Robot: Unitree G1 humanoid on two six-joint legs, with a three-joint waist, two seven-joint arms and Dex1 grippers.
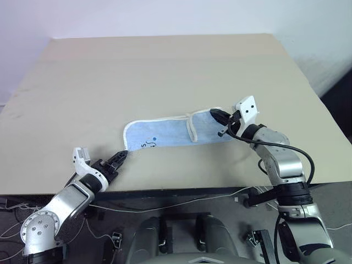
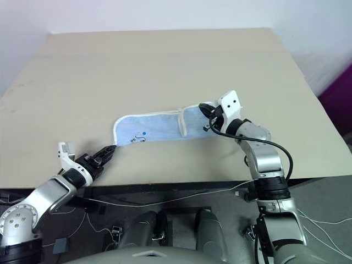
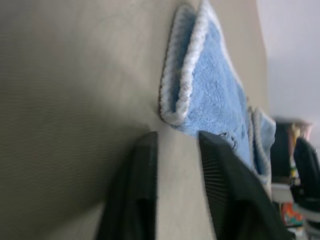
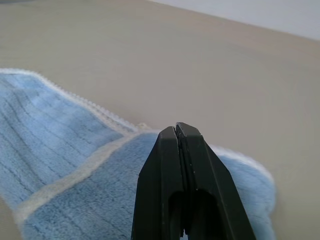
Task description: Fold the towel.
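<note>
1. Left gripper (image 1: 122,157): we find its jaws parted by a narrow gap and holding nothing. Its fingertips (image 3: 150,142) lie low over the desk (image 1: 165,71), just short of the towel's near left corner, close to the desk's near edge.
2. Right gripper (image 1: 215,115): we find its jaws pressed together with no gap in the wrist view. The tips rest over the towel's right end; we cannot tell whether cloth is pinched between them.
3. Towel (image 1: 165,135): light blue terry cloth with white stitched edging, lying as a long folded strip on the near half of the desk, running left to right and rising slightly toward the right. A small dark printed mark (image 1: 149,144) sits near its left end, and a white edge band (image 1: 191,127) crosses it right of the middle.
4. Desk: plain beige surface, bare around the towel.
</note>
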